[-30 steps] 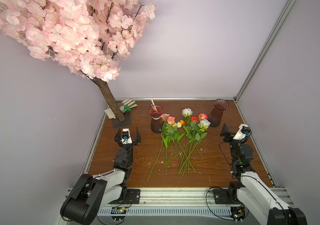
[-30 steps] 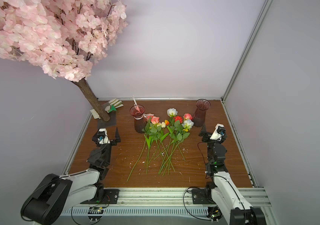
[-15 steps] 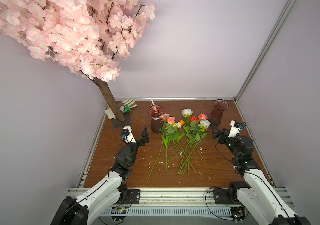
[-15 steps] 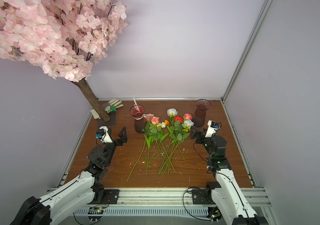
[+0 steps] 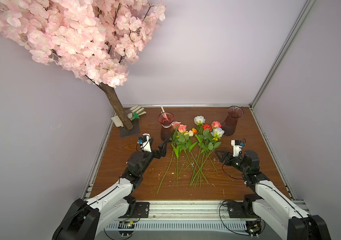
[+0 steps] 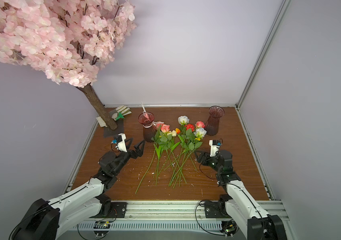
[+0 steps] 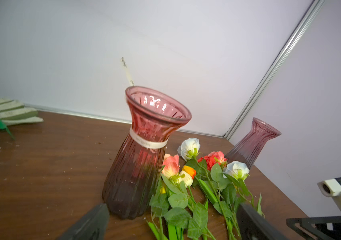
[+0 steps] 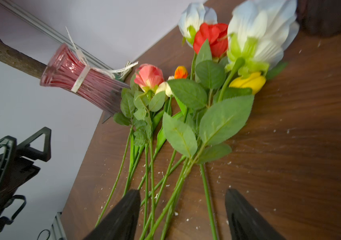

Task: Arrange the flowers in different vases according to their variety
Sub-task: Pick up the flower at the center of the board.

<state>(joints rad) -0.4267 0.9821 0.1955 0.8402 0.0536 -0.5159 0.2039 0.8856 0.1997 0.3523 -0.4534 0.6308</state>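
Observation:
The flowers (image 5: 201,138) lie in a loose bunch mid-table, heads toward the back wall and green stems fanned toward me. Roses and small tulip buds are mixed together (image 8: 207,93). A ribbon-necked vase (image 5: 166,128) stands upright just left of the heads, and a plain vase (image 5: 232,122) stands at their right. My left gripper (image 5: 158,146) hovers open beside the ribbon vase (image 7: 142,158), with nothing between its fingers (image 7: 90,224). My right gripper (image 8: 183,207) is open low over the table, its fingers (image 8: 123,214) just right of the stems, not yet around any.
A big pink blossom tree (image 5: 117,110) leans from a dark base plate at the back left, with work gloves (image 5: 137,111) behind it. White crumbs dot the wooden table (image 5: 248,182). Walls close three sides. A metal rail (image 5: 186,209) runs along the front.
Both arms have swung inward toward the flowers. The right gripper has dropped toward the stems and its jaws have narrowed a little. The left gripper stays wide open.

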